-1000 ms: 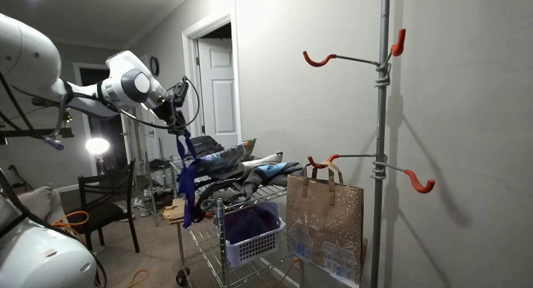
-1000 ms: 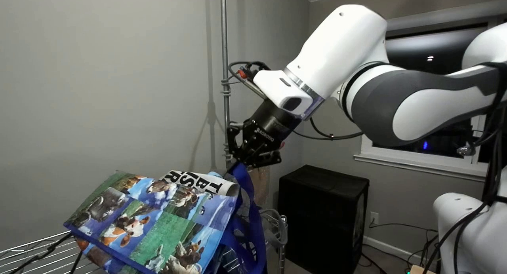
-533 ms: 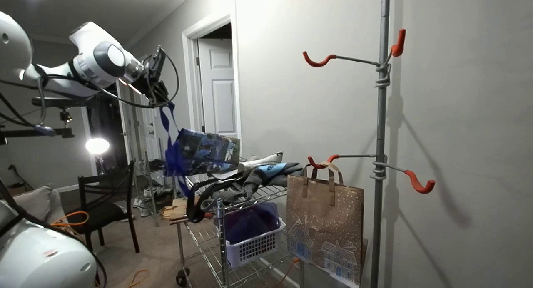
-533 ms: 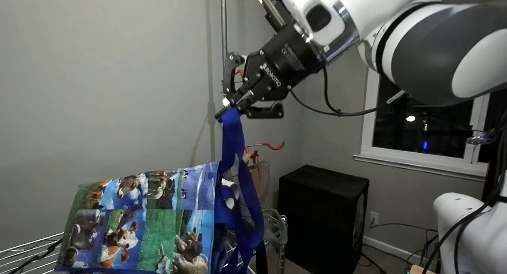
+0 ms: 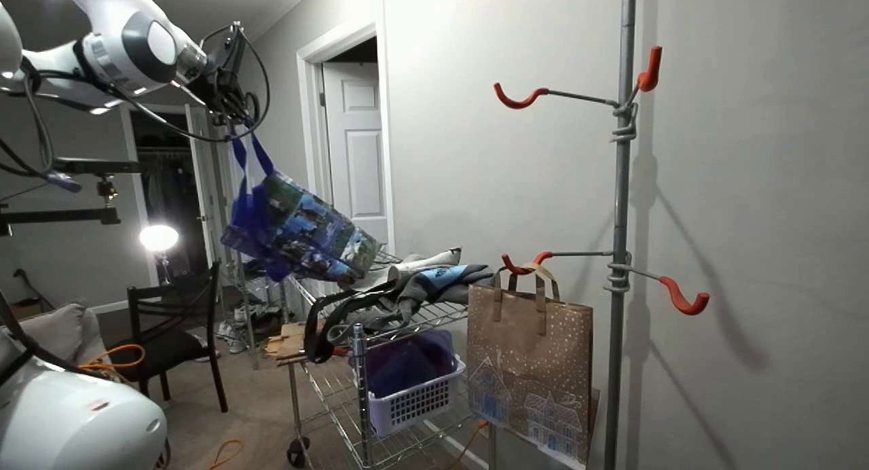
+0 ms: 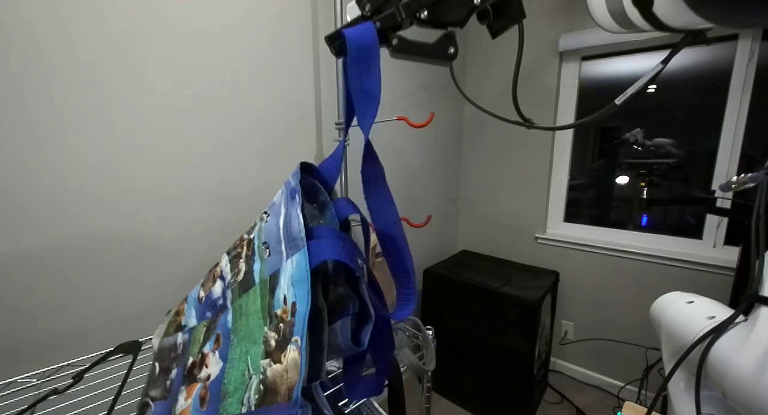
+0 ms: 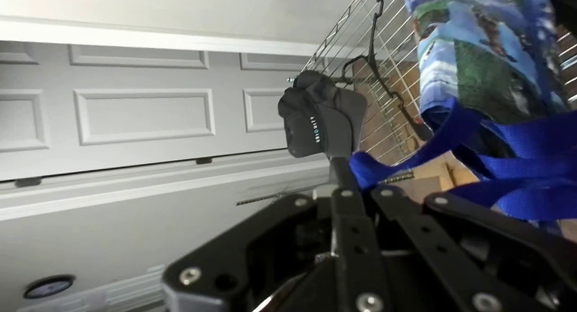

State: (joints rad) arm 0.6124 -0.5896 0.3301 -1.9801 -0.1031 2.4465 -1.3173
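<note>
My gripper (image 6: 348,40) is high over the wire rack, shut on a blue strap (image 6: 363,67) of a shopping bag. In the wrist view the strap (image 7: 367,170) bends round the fingertips and runs off to the right. The bag (image 6: 246,307), printed with cows and green fields, hangs tilted below, its second handle (image 6: 336,247) loose. In an exterior view the bag (image 5: 312,229) slants, its lower end close above the rack; I cannot tell whether it touches. Its bottom is cut off in an exterior view.
A wire rack (image 5: 434,314) bears grey clothes (image 5: 414,297); a white basket (image 5: 414,409) sits lower. A pole (image 5: 621,205) carries red hooks (image 5: 519,103), one holding a brown paper bag (image 5: 529,361). A black cabinet (image 6: 480,331) stands behind. A grey cap (image 7: 315,118) and black hanger (image 7: 374,59) lie nearby.
The arm has risen and drawn back from the pole, pulling the strap taut. The bag has lifted off the clothes and swung from lying flat to a steep slant.
</note>
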